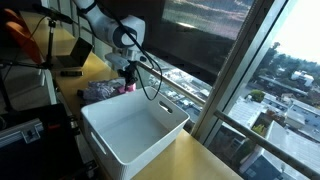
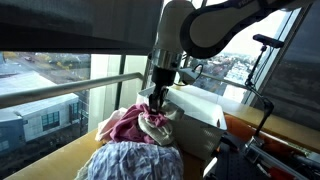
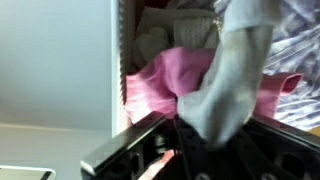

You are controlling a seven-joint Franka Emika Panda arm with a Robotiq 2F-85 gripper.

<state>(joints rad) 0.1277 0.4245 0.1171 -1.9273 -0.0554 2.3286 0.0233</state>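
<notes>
My gripper (image 3: 205, 138) is closed on a fold of grey cloth (image 3: 236, 75) that rises from between the jaws. Behind it lies a pink garment (image 3: 160, 82). In both exterior views the gripper (image 1: 128, 82) (image 2: 158, 101) reaches straight down into a pile of clothes (image 1: 100, 92) on the yellow counter. The pile holds the pink garment (image 2: 124, 126), a pale grey piece (image 2: 156, 124) directly under the fingers, and a plaid cloth (image 2: 130, 160) in front. A white bin (image 1: 135, 128) stands right beside the pile.
The bin's white wall (image 3: 60, 60) fills the left of the wrist view. Large windows (image 1: 240, 60) run along the counter's far edge. A chair and equipment (image 1: 30, 50) stand behind the arm.
</notes>
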